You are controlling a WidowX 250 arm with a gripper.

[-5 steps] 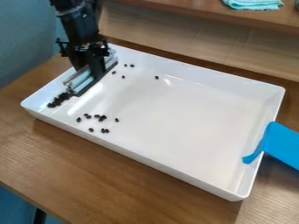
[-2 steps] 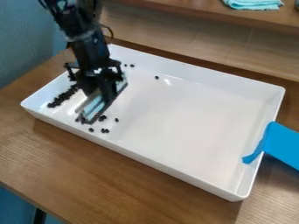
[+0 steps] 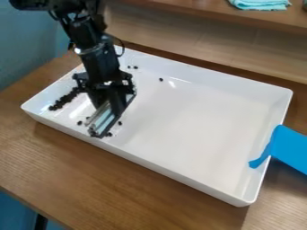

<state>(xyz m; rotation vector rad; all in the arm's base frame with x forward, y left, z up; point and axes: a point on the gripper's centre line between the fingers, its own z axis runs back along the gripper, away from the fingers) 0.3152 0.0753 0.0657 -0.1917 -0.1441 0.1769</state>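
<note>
The black gripper [image 3: 111,110] hangs low over the left part of a white tray [image 3: 198,119]. A flat sweeping tool with a pale, metallic-edged blade [image 3: 103,120] is at the gripper's lower end, slanting from upper right to lower left, its lower tip near the tray's front wall. A cluster of small black beans [image 3: 64,99] lies along the tray's left side. Several loose beans [image 3: 120,123] lie close around the blade, and a few more [image 3: 161,79] are scattered toward the back wall.
Blue tape or a blue flap [image 3: 289,149] hangs over the tray's right rim. The tray stands on a wooden table [image 3: 150,197]. Behind it is a raised wooden shelf with a folded teal cloth [image 3: 260,4] on it. A blue wall rises at the left.
From the tray's left back side, the gripper and blade have moved right and toward the front wall. The bean row at the left is now uncovered, and some front beans are hidden.
</note>
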